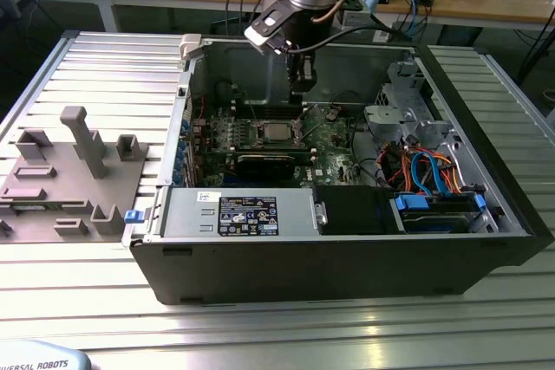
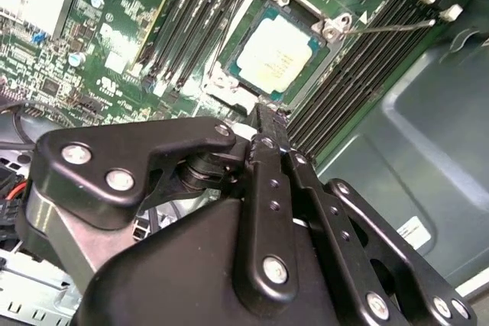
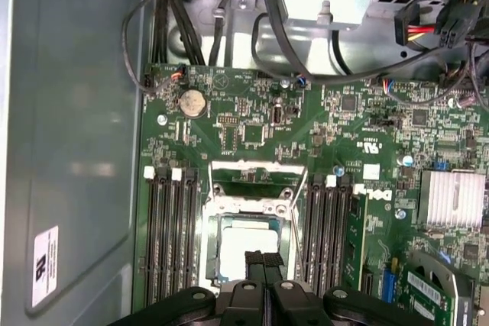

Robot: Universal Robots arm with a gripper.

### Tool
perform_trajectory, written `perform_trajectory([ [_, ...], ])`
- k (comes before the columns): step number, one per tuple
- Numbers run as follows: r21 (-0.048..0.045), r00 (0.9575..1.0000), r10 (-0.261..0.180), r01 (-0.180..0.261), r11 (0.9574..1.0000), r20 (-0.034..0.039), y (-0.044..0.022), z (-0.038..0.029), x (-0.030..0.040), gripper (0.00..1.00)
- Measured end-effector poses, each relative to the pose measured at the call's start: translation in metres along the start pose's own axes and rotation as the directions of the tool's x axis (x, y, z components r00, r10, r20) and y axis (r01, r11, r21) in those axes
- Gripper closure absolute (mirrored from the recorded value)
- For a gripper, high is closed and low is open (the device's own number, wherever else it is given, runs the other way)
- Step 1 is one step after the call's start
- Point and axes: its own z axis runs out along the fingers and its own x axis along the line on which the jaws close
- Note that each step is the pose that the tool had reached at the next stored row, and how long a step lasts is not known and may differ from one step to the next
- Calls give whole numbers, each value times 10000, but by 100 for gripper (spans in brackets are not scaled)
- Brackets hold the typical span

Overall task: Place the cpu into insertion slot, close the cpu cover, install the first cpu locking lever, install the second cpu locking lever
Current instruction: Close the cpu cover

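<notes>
The cpu (image 2: 275, 55) (image 3: 233, 246) (image 1: 277, 133) lies flat in the insertion slot (image 2: 229, 51) (image 3: 212, 250), its pale metal top facing up. In the first wrist view, a silver frame, seemingly the cpu cover (image 3: 256, 167), stands at the socket's side away from my gripper. One thin lever rod (image 2: 397, 26) sticks out sideways from a socket corner. My gripper (image 2: 267, 124) (image 3: 263, 259) (image 1: 299, 86) hangs just above the socket's near edge. Its fingers are shut together with nothing between them.
Long black memory slots (image 3: 168, 242) (image 3: 328, 234) run along both sides of the socket. A silver heatsink (image 3: 454, 198) and cables (image 3: 229, 20) are close by. The grey case wall (image 3: 69, 150) rises beside the board. Outside the case stands a grey fixture (image 1: 78, 171).
</notes>
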Motion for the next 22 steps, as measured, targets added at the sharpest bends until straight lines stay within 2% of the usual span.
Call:
perform_trajectory([
  [2, 12, 10000, 0, 0, 10000, 0, 47, 0, -3, 89],
  [8, 29, 10000, 0, 0, 10000, -2, 121, 6, -7, 89],
  [16, 105, 10000, -2, 2, 9999, -5, 315, 37, -18, 89],
  [22, 113, 10000, -2, 2, 9999, -7, 375, 45, -21, 89],
])
